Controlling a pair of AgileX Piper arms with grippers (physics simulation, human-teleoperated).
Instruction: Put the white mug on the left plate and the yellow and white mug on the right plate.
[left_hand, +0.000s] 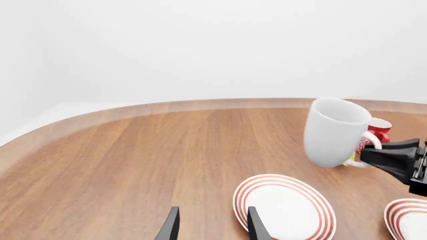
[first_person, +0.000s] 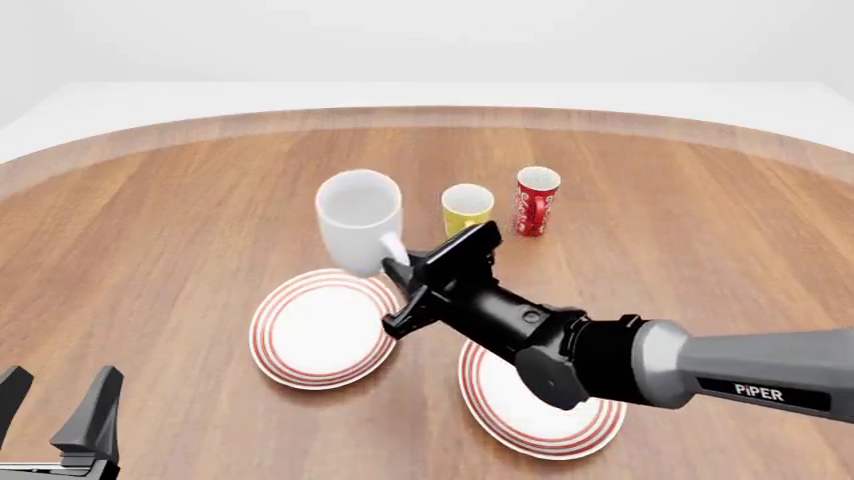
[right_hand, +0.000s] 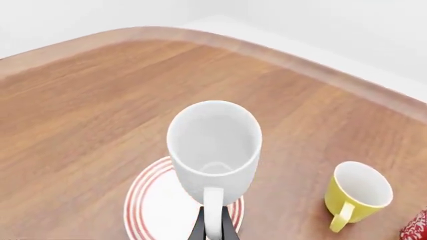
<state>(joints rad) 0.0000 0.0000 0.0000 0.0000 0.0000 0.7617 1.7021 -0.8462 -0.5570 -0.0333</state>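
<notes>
Right gripper (first_person: 400, 268) clamps the handle of the white mug (first_person: 358, 220), held above the left plate's (first_person: 300, 350) far rim (left gripper (first_person: 56, 405) agape); centre it, then lower upright.

Simulated tabletop test scene, not a real room. A rectangular wooden table (first_person: 160, 230) with a pale raised rim sits in a blank white void: no walls, furniture or windows around the table. Flat, even lighting and clean rendered surfaces. On the table only tableware: mugs, plates, a red mug (first_person: 537, 201).
</notes>
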